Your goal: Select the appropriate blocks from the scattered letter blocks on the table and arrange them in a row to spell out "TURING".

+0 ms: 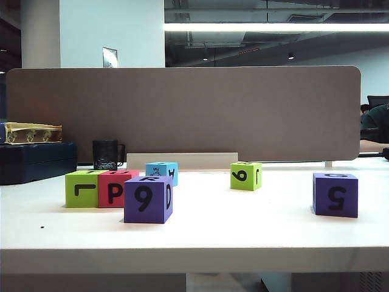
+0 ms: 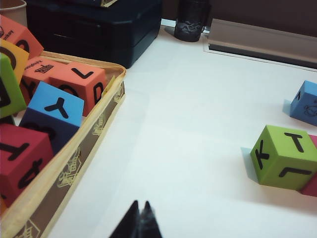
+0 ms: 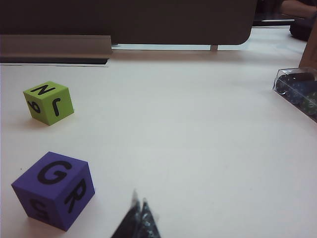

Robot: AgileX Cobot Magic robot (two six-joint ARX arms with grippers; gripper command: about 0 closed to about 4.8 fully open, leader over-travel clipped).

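Left gripper (image 2: 138, 220): only the fingertips (image 2: 131, 223) are showing in the left wrist view, two black tapering wedges narrowing to points, matte, edges slightly blurred; they are pressing together with no gap between them. No cables, screws or markings showing

Right gripper (image 3: 138, 218): in the right wrist view again only the fingertips (image 3: 130, 223) are showing, dark, near black, tapering to thin points, with a faint speckled or glossy sheen on one face; the tips are meeting

Exterior view is showing no part of either arm
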